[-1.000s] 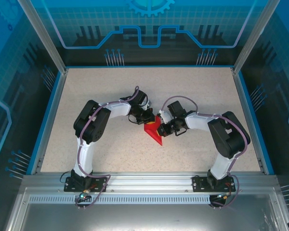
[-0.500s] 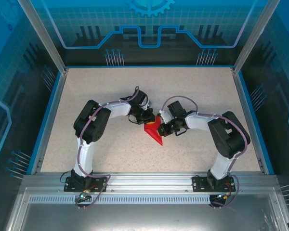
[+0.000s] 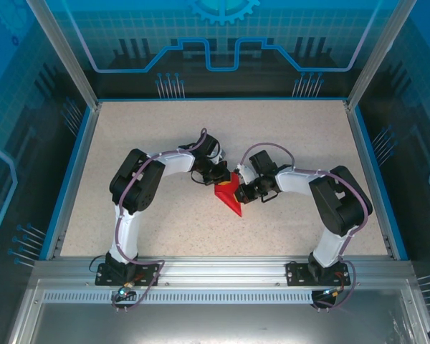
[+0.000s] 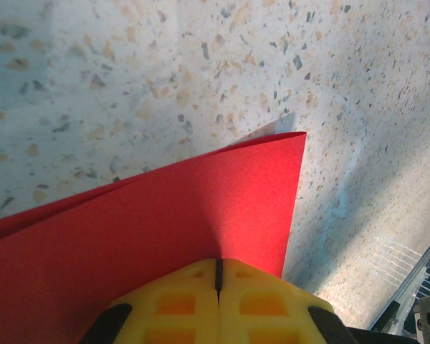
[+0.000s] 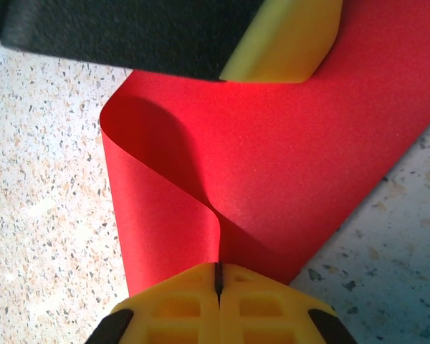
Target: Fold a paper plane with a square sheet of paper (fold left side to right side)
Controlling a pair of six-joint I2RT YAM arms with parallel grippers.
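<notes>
Evidently mid-fold, the left claw [image 3: 216, 175] sits at the far left edge of the paper [image 3: 229, 195], its arm bent in across the speckled counter [image 3: 129, 143]. In its wrist view the yellow fingers [image 4: 193, 283] are pressed together with only a thin seam between them. The red sheet runs in under their tips, so I judge that this claw presses down on the paper. A doubled edge shows at the left of that view, one layer lying just over another. This press likely anchors one side so the sheet cannot slide while the other side is worked.

Between the two arms, near the middle of the counter, the paper lies as a pointed red wedge with its tip toward the bases.

To the right, the right claw [image 3: 245, 192] is closed on the paper. Its wrist view shows a soft curl of sheet standing up from the counter and narrowing to a crease right at the seam of the fingertips [image 5: 251, 283]. Holding there seems meant to carry that flap over and set the fold line. The curl is not yet flattened, so the crease looks unfinished.
</notes>
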